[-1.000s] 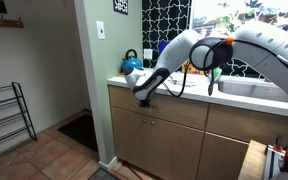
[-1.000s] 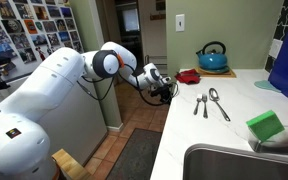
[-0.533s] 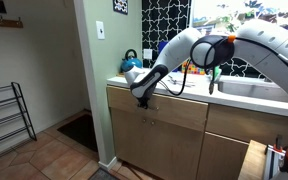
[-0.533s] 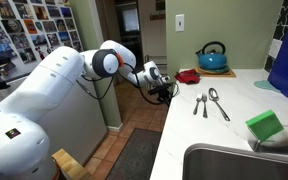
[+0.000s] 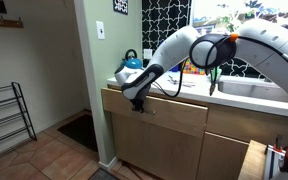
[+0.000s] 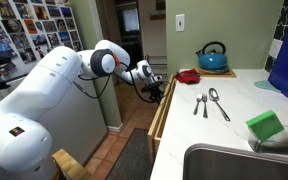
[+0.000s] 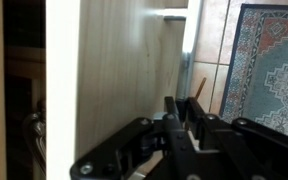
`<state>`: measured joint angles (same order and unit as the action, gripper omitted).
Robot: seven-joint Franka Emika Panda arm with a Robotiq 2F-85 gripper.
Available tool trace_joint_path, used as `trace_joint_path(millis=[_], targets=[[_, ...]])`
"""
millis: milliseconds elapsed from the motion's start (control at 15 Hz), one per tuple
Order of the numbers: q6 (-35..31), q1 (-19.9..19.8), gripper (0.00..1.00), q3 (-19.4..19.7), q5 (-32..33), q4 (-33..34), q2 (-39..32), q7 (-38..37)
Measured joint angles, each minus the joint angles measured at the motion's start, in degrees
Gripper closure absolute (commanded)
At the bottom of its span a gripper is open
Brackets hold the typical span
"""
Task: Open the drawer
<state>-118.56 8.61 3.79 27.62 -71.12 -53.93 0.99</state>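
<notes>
The drawer (image 5: 172,113) is a wide light-wood front under the counter, and it stands pulled out a little from the cabinet. From the side in an exterior view its wooden edge (image 6: 160,112) juts out past the counter. My gripper (image 5: 138,102) is at the drawer front's left part, also seen in an exterior view (image 6: 156,88). In the wrist view the fingers (image 7: 181,112) are close together against a light-wood face (image 7: 124,70). They are shut on the drawer's handle. The inside of the drawer is partly visible.
A teal kettle (image 6: 212,57), a red cloth (image 6: 188,75), a fork and spoon (image 6: 209,103) and a green sponge (image 6: 266,125) sit on the white counter. The sink (image 6: 234,160) is nearby. Taller cabinet doors (image 5: 149,145) are below. A metal rack (image 5: 9,115) stands by the wall. A patterned rug (image 7: 274,70) lies on the floor.
The gripper has moved outward from the cabinet and the drawer front has come with it. The drawer was flush a second ago and now stands partly open.
</notes>
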Motion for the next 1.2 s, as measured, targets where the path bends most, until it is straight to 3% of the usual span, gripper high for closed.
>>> trace_joint_path(millis=[133, 200, 333, 600, 800, 1000, 1200], targets=[[3.0, 2.1, 0.96, -0.9, 0.0, 0.5, 0.0, -1.7], [4.3, 3.2, 0.59, -1.4, 0.0, 0.7, 0.0, -2.6], [7.1, 5.5, 0.52, -2.5, 0.0, 1.3, -0.2, -4.4], [9.2, 7.9, 0.22, -6.8, -3.7, 8.2, 0.4, 1.3], [15.8, 10.2, 0.01, -7.7, -5.4, 13.7, 1.1, 4.1], [22.9, 11.7, 0.00, -8.1, -5.5, 17.9, 1.7, 5.4], [24.7, 10.7, 0.00, -8.2, -5.9, 20.1, 2.6, 7.4]])
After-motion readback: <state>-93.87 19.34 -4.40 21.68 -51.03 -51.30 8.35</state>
